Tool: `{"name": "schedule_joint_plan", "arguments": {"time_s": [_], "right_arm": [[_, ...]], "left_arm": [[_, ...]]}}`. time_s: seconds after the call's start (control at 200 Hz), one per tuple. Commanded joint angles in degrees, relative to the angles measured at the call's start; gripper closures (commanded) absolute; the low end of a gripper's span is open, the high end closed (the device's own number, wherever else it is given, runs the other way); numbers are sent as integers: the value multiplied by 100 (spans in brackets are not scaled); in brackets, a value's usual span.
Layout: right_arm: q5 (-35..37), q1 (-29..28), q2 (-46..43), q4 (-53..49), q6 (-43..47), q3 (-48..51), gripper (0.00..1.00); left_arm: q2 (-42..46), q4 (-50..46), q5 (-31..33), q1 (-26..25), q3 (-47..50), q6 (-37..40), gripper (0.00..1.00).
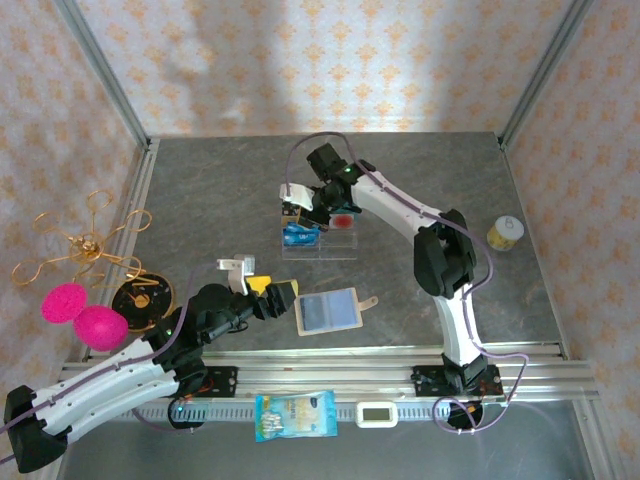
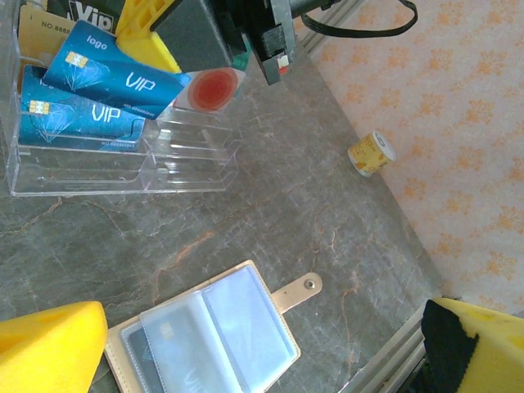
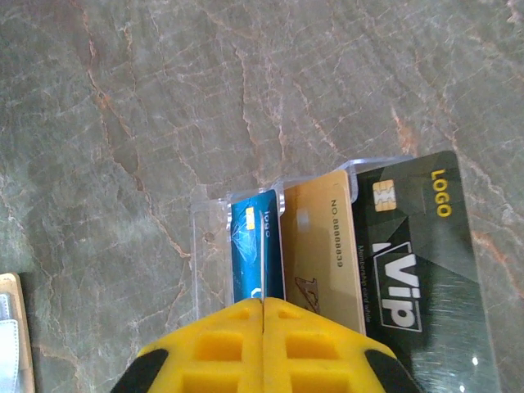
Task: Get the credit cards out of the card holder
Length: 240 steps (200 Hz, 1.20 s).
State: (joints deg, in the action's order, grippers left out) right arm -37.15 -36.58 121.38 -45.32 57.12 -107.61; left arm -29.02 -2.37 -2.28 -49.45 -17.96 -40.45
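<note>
1. The left arm lies low across the near-left of the counter. It reaches toward the middle, and its wrist is just short of the card holder.
2. The right arm rises from its base at the near-right, bends at the elbow and stretches back and left. Its wrist hangs over the clear tiered rack.
3. The left fingers are spread wide, one yellow pad at each lower corner of the left wrist view. They hold nothing, and the card holder lies between and beyond them, untouched.
4. The right fingers are pressed together with only a thin seam between them. They grip a blue card, which the right wrist view shows almost edge-on.
5. The held blue card is tilted over the left half of the rack. Whether it touches the rack I cannot tell.
6. The card holder lies open and flat on the near-middle of the counter, with its snap tab pointing right. Its clear pockets face up, and a dark card shows through one of them.
7. The rack stands mid-counter, well apart from the card holder. It holds a second blue card on a front step, and a gold card and a black card stand side by side behind.
8. A small yellow roll sits at the right edge of the counter.
</note>
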Motion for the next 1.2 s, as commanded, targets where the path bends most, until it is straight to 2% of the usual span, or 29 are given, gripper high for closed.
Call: {"name": "schedule_joint_plan", "arguments": {"time_s": [0.0, 0.435, 0.641, 0.701, 0.836, 0.976, 1.111, 1.196], "right_arm": [[187, -42, 71, -202, 79, -188, 100], [556, -227, 313, -254, -2, -284, 100], [567, -265, 160, 125, -386, -339, 70], [486, -264, -7, 288, -511, -257, 67], [387, -262, -562, 847, -902, 237, 65], [269, -263, -1459, 2177, -1919, 1381, 65], [781, -262, -2355, 4204, -3986, 2990, 65], [1010, -290, -2827, 5002, -5192, 3890, 65]], "left_arm": [[19, -21, 166, 23, -208, 106, 1], [21, 79, 135, 28, -165, 54, 1], [10, 110, 127, 23, -152, 13, 1], [10, 118, 141, 23, -147, -16, 1], [2, 212, 149, 23, -130, -82, 1], [1, 463, 158, 23, -39, -188, 1], [1, 820, 125, 19, 138, -356, 1], [18, 1002, 110, 23, 275, -490, 1]]}}
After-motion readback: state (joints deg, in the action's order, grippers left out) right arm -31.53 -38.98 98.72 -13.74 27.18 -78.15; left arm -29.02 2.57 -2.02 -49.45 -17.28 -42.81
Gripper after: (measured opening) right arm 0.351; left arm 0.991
